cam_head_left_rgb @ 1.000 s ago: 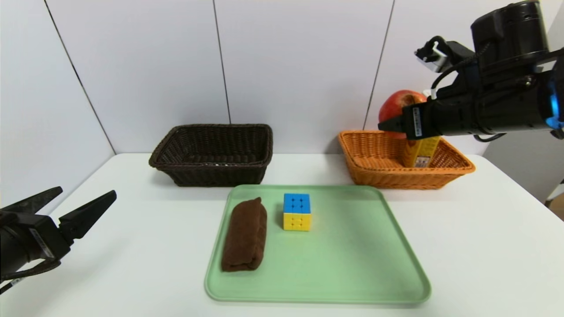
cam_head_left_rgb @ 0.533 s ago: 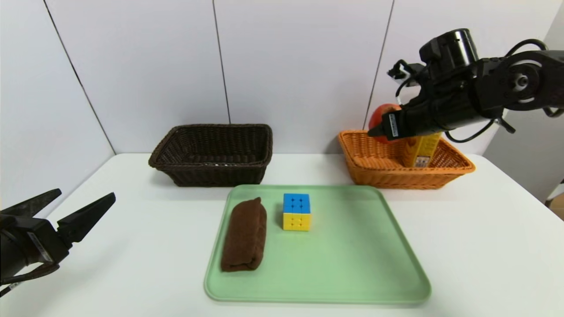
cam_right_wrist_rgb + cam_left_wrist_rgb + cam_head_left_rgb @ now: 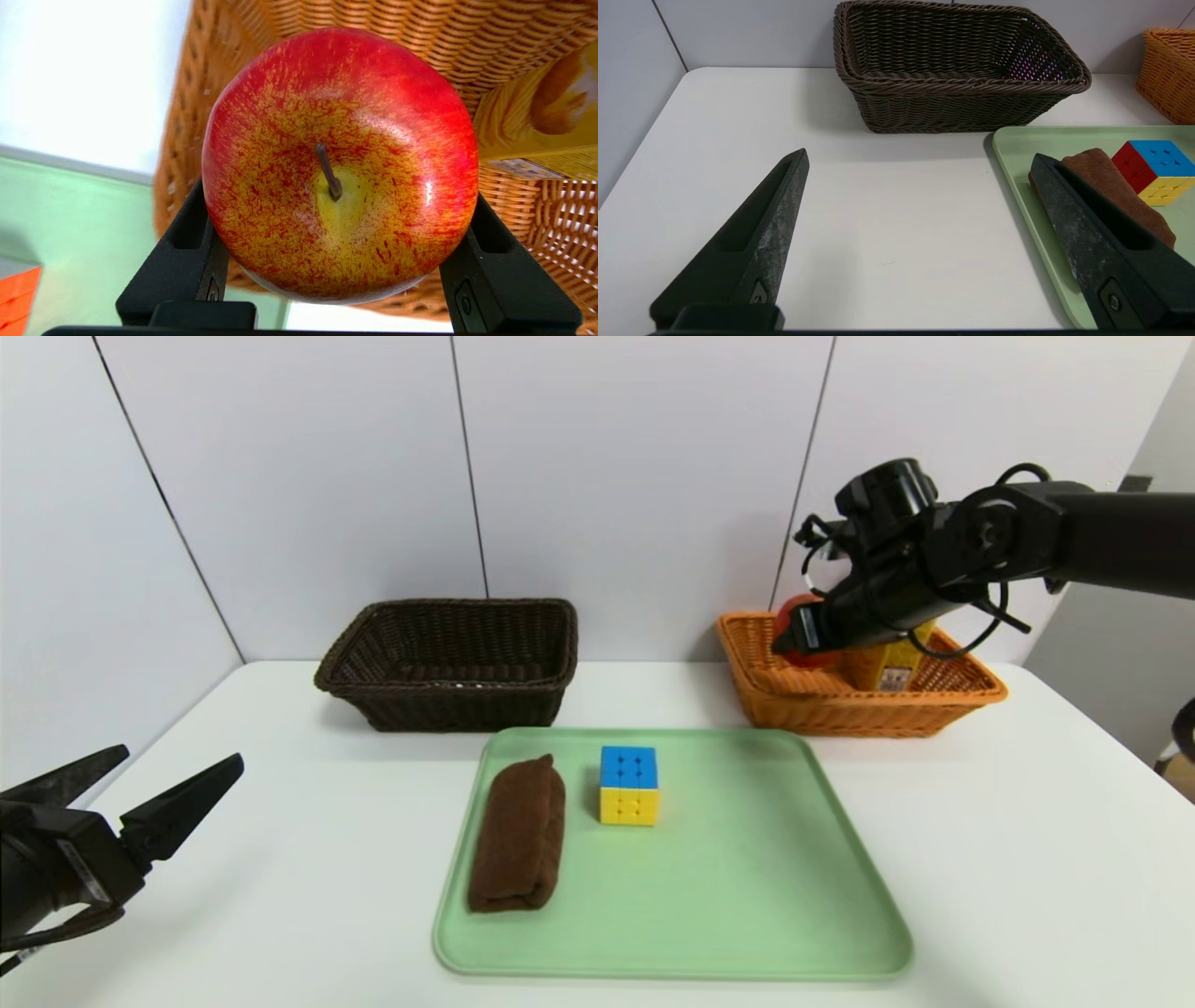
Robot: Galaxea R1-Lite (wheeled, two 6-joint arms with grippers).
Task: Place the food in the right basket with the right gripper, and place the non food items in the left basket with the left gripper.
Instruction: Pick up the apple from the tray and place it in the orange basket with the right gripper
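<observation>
Gripping a red-yellow apple [image 3: 340, 163], the right gripper [image 3: 794, 639] is seen reaching down at a slant over the orange wicker basket [image 3: 803, 695], which stands at the far right part of the white desk [image 3: 1027, 859], against the back edge. The fingers [image 3: 187, 252] are clamped on either side of the apple, whose stem faces the wrist camera; from the head view only a sliver of red is visible behind the gripper, just inside the basket's left end. Whether the apple touches the basket floor cannot be told. A yellow snack box [image 3: 887, 667] is seen standing inside the same basket, beside the apple toward the right. The dark brown wicker basket [image 3: 448, 663] is placed along the back edge of the desk, left of centre, well apart from the orange one. A pale green tray [image 3: 747, 896] lies in the middle of the desk toward the front edge. On the tray's left part a rolled dark brown cloth [image 3: 518, 835] is laid lengthwise, and just beside it, nearer the tray's far edge, a puzzle cube [image 3: 628, 785] is set with a blue face up and a yellow face toward the front. The left gripper [image 3: 149, 784] is held level near the front left corner of the desk, its fingers [image 3: 766, 233] spread wide apart, nothing between them.
</observation>
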